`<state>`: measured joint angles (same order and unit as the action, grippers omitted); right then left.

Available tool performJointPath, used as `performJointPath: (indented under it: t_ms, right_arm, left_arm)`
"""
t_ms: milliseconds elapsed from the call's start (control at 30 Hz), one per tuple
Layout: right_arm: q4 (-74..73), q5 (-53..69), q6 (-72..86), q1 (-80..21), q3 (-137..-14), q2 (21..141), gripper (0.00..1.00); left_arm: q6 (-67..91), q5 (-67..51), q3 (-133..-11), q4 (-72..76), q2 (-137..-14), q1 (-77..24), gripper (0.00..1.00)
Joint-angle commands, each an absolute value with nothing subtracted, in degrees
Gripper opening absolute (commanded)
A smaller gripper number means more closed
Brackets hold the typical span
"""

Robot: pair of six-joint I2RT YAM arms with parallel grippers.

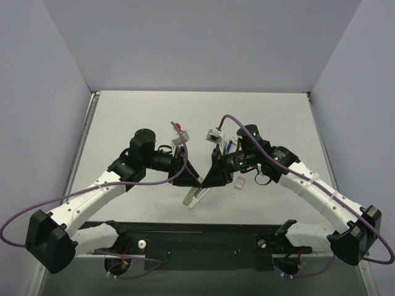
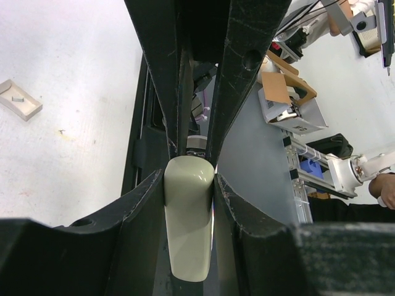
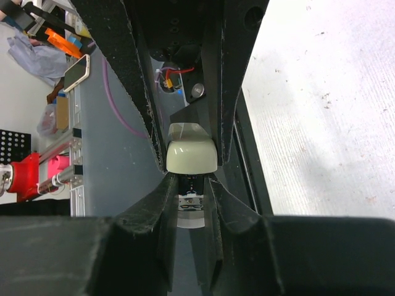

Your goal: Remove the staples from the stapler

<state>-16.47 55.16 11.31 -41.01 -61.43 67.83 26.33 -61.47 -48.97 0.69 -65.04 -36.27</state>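
a: where's the stapler [image 1: 197, 196]?

b: from above it's a pale bar, slanted, at frame centre. the left claw [image 1: 194, 183] and right claw [image 1: 211, 180] meet tip to tip over its upper end. that view hides the grip itself, and i can't tell if the lower end rests on the tabletop [image 1: 278, 123].

a: do the wrist views help?

b: the left wrist one does. the left claw is partly closed, both fingers [image 2: 148, 203] pressed flat against the cream body, which fills the lower middle of the frame. a small pale piece [image 2: 18, 98] lies alone at upper left; from above it sits just right of the claws.

a: and the right?

b: its view shows the rounded cream end mid-frame, with a thin dark-and-metal part [image 3: 190, 206] below it. the right claw's fingers [image 3: 148, 216] stand narrow, close on either side of that part. whether they actually clamp it, i can't tell.

a: staples?

b: too small to make out in any view.
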Motion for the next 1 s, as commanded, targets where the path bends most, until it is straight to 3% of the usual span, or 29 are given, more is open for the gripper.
performJointPath:
  t_ms: [0,467,833,900,933,967]
  right_arm:
    - [-13.3,54.4,11.2,-42.1,-59.4,67.1,0.00]
    - [-6.9,49.8,17.2,-41.4,-43.3,54.5,0.00]
    - [-6.7,42.6,19.7,-41.4,-45.8,52.6,0.00]
    - [-7.3,40.0,19.7,-41.3,-46.9,52.6,0.08]
    - [-7.6,37.5,19.6,-41.2,-47.4,52.7,0.19]
    - [-8.4,36.0,19.7,-41.1,-48.3,52.9,0.21]
  left_arm:
    - [26.5,-61.2,-49.6,5.8,-63.1,-36.5,0.00]
    - [24.5,-54.3,-49.5,4.3,-59.3,-36.5,0.00]
    - [25.1,-52.3,-49.6,4.8,-60.0,-37.4,0.00]
    - [24.6,-51.4,-50.0,4.1,-60.5,-37.7,0.00]
    - [24.0,-50.2,-50.4,3.7,-60.6,-38.1,0.00]
    - [23.8,-49.8,-50.4,3.0,-60.6,-38.1,0.00]
